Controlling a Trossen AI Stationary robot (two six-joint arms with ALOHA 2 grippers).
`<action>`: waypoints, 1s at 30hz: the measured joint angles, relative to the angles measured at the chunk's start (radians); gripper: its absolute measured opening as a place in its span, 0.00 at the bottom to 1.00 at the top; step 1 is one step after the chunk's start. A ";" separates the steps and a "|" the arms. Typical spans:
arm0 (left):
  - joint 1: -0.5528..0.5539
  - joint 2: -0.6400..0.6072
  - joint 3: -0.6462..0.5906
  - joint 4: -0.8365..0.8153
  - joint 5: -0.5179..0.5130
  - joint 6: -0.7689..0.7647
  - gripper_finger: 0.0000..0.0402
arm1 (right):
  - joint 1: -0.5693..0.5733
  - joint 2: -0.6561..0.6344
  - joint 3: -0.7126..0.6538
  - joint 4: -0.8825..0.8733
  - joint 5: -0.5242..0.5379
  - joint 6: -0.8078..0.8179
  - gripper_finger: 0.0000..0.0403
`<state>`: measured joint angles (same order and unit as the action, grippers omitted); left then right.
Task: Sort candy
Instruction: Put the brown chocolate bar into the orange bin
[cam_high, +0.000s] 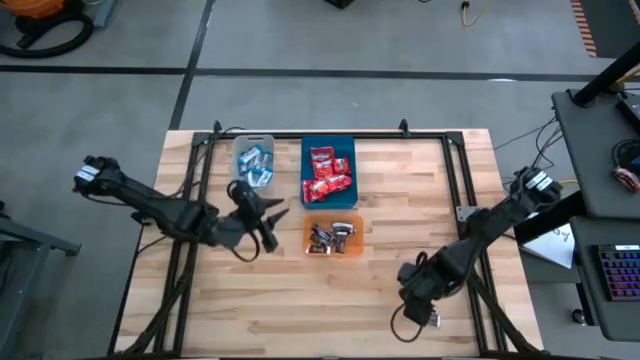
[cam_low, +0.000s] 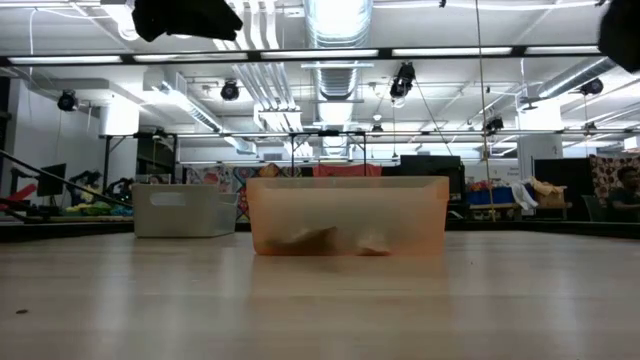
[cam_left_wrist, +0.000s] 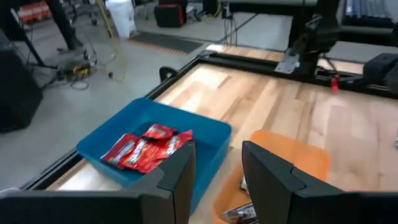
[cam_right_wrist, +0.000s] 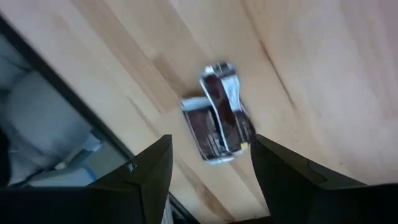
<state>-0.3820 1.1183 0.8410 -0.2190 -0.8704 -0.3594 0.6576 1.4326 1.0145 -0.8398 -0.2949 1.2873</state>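
Your right gripper (cam_right_wrist: 208, 165) stands with jaws apart, nothing clamped. Two overlapping dark brown-silver wrapped candies lie on the pale wooden table (cam_right_wrist: 311, 74) just beyond the gap between the fingertips, apart from both.

Your left gripper (cam_left_wrist: 217, 165) also has jaws apart and empty. Past its tips sit red wrapped candies (cam_left_wrist: 146, 148) in the blue rectangular plastic bin (cam_left_wrist: 205, 134), with the orange plastic bin (cam_left_wrist: 292, 155) alongside.

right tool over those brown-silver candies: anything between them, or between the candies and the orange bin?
Nothing visible. The right tool is open, hanging over the brown-silver candies, which lie overlapping on bare wood with nothing in the gap. In the high view the table shows bare wood from there to the orange bin.
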 joint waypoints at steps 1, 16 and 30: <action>-0.019 0.007 0.000 0.009 -0.018 -0.001 0.29 | 0.013 0.017 0.000 0.000 -0.002 0.018 0.51; -0.055 0.129 0.017 0.021 -0.045 -0.051 0.29 | 0.045 0.246 0.005 0.010 0.012 -0.037 0.50; -0.055 0.178 0.017 0.026 -0.062 -0.054 0.29 | 0.002 0.260 0.011 0.008 0.085 -0.128 0.11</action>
<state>-0.4370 1.2966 0.8577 -0.1926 -0.9324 -0.4129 0.6600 1.6930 1.0252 -0.8317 -0.2096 1.1590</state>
